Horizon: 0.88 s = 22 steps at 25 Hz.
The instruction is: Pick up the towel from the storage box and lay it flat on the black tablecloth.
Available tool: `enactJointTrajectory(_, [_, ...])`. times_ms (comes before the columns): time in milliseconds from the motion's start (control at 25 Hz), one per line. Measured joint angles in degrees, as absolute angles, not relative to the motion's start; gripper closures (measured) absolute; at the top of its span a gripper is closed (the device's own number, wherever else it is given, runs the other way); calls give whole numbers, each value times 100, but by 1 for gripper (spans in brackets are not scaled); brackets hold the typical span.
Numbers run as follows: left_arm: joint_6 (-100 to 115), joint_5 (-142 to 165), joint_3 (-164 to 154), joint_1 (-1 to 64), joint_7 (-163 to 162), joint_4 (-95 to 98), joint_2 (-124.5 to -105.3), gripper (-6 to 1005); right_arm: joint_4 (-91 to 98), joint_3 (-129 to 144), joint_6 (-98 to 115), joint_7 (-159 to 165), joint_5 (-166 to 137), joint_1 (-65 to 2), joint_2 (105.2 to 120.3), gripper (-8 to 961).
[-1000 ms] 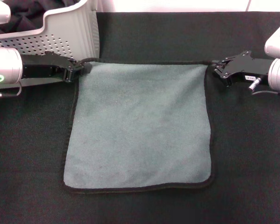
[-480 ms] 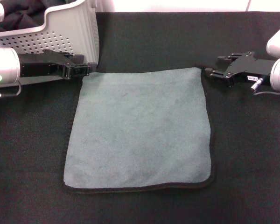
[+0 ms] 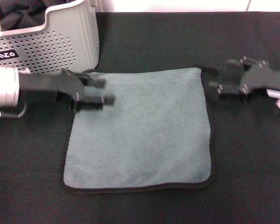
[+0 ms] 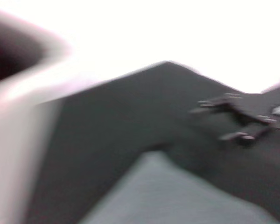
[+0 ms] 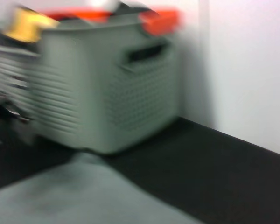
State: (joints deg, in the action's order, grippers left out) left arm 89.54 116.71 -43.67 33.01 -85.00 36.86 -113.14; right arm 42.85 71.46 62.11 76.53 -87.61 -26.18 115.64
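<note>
Head cam looks down; wrist cams low, all share towel (image 3: 140, 130).

Dark crumpled fabric (image 3: 23, 10) fills the basket at my far left; a pale wall (image 5: 242, 70) stands behind.

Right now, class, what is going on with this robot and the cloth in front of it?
The towel lies spread flat on the black tablecloth, out of the storage box, which stands at the far left. Neither gripper holds it. The left gripper hangs open over the towel's far left corner, and the right gripper is open beside its far right corner, clear of the cloth. The laying-out looks done.
</note>
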Motion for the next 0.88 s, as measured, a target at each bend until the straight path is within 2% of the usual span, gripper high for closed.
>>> enactJointTrajectory(160, [10476, 10959, -4362, 3069, -7700, 3686, -11302, 373, 5316, 7174, 7671, 7615, -8791, -1790, 11547, 95])
enactJointTrajectory(280, [11169, 10357, -4361, 2812, -7399, 3686, -11249, 373, 5854, 7184, 8689, 7651, -8761, -1446, 11557, 77])
enactJointTrajectory(520, [11618, 9794, -4402, 2523, -7204, 3684, -11159, 373, 6233, 7205, 9705, 7869, -8445, -1324, 11579, 65])
enactJointTrajectory(880, [11646, 9782, -4402, 2300, -6871, 3660, -11097, 373, 6271, 7269, 9901, 7858, -8314, -1577, 11589, 65])
